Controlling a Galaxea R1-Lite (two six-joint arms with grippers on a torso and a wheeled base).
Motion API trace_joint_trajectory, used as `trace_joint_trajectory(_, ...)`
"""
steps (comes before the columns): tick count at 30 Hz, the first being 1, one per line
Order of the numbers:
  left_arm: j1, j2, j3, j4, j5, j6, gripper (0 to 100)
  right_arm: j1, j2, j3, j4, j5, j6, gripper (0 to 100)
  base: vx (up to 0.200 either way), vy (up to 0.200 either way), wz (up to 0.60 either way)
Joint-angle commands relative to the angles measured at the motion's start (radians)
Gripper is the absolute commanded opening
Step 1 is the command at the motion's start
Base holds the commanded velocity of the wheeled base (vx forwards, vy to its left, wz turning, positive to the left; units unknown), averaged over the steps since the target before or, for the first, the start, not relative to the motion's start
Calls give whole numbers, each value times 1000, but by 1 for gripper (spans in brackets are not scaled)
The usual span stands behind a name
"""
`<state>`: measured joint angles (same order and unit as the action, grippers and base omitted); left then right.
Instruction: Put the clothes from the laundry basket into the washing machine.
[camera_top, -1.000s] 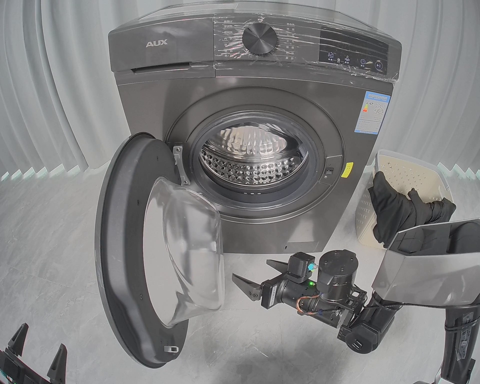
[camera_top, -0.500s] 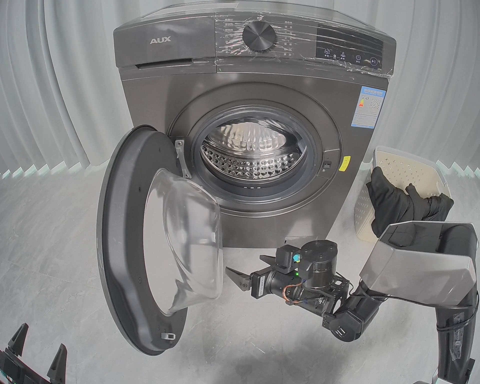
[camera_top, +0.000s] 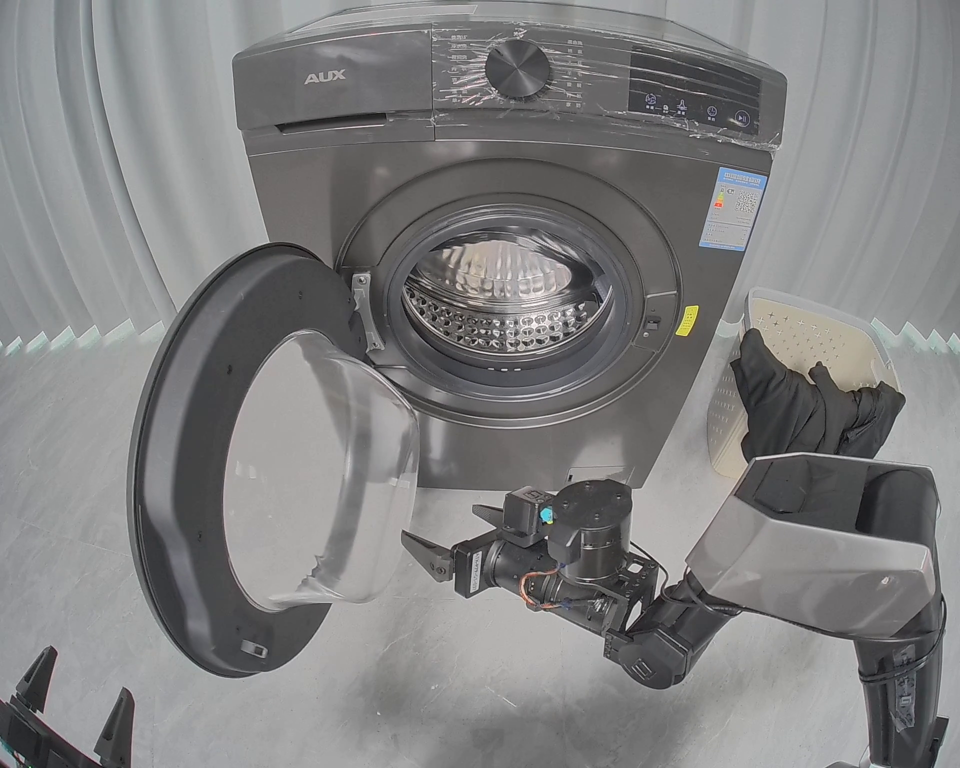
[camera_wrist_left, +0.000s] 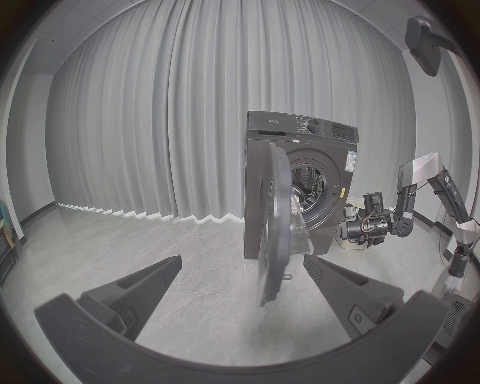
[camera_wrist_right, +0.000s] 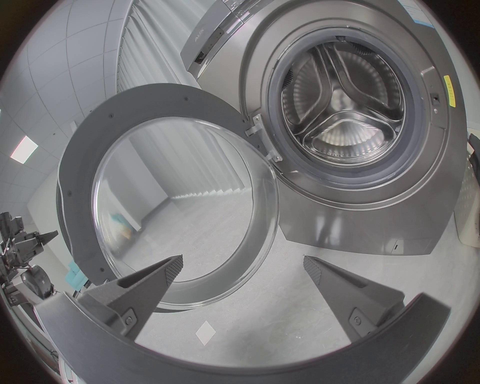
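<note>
Black-fingered left gripper is parked low at far left, well apart from the machine, spread wide w/ nothing held. Next along, the door is swung well out on its hinge, so the drum of the washing machine is exposed; it looks empty. Right gripper is held low in front of the machine, below the opening, aimed toward the door's glass and pushing against it. It is also wide open, nothing gripped. Farther right, the clothes, a dark bundle, are draped over the near rim of the laundry basket, set on the floor just beside the machine's right side.

Judged step: door-opening is still under way, and the first pick from the basket comes after. To be done well, the right gripper should be turned away from the door and brought over the basket, then closed only once a thick fold, not a thin edge, is well inside the jaws. The bundle should be lifted clear of the rim before being carried, else the basket may be dragged. Cloth should be pushed deep past the seal so no sleeve is left hanging.
</note>
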<state>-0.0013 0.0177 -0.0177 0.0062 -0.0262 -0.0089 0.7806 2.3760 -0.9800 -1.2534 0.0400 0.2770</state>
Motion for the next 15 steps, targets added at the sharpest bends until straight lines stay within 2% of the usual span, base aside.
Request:
trace_joint_trajectory(1,1,-16,16,0,0,0,100,-6,-4,-22,8,0,1,100,0,0,0)
trace_joint_trajectory(8,0,-16,16,0,0,0,100,-15,9,-94,95,-5,4,100,0,0,0)
trace_joint_trajectory(12,0,-16,16,0,0,0,100,-4,45,-137,129,-38,2,100,0,0,0)
trace_joint_trajectory(15,0,-16,16,0,0,0,100,12,81,-212,186,-78,8,100,0,0,0)
